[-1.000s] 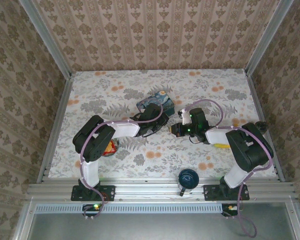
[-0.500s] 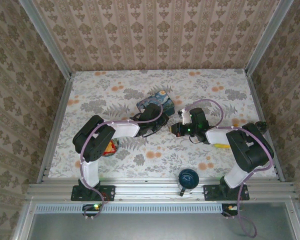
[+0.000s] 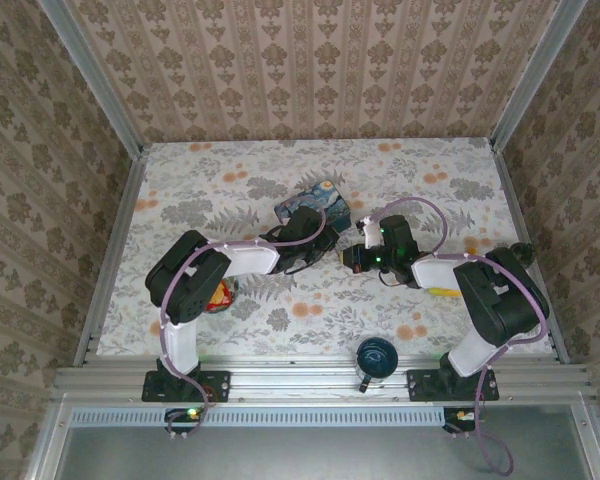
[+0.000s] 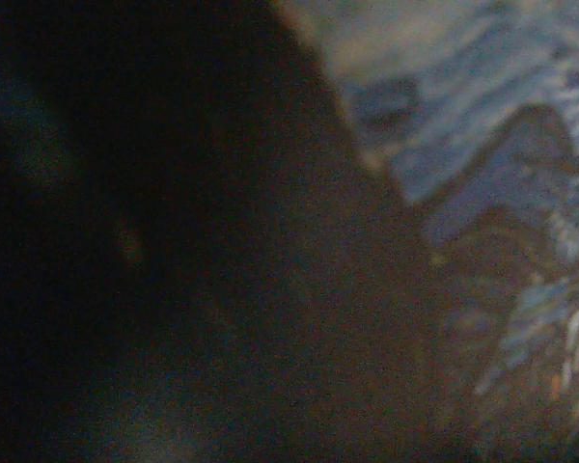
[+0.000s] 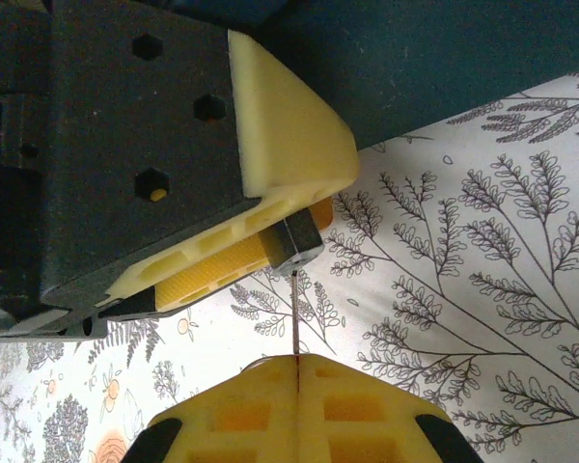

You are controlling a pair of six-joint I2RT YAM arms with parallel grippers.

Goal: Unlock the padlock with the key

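My left gripper is low over the table, just at the near edge of the blue painted tin. In the right wrist view its fingers are closed on a small dark block, the padlock, which sticks out at their tips above the table. From the padlock a thin metal piece goes straight to my right gripper. The two yellow fingers of this gripper are pressed together, and they pinch the end of that piece in the seam between them. In the top view my right gripper points toward the left one, very near to it, around the middle of the table.

Some things I cannot make out. The metal piece is seen from its edge, so I cannot tell if it is the key or the shackle. In the top view the padlock is too small to see between the grippers. The left wrist view is dark and blurred; a dark shape covers its left part, and a part of the tin appears at the upper right.
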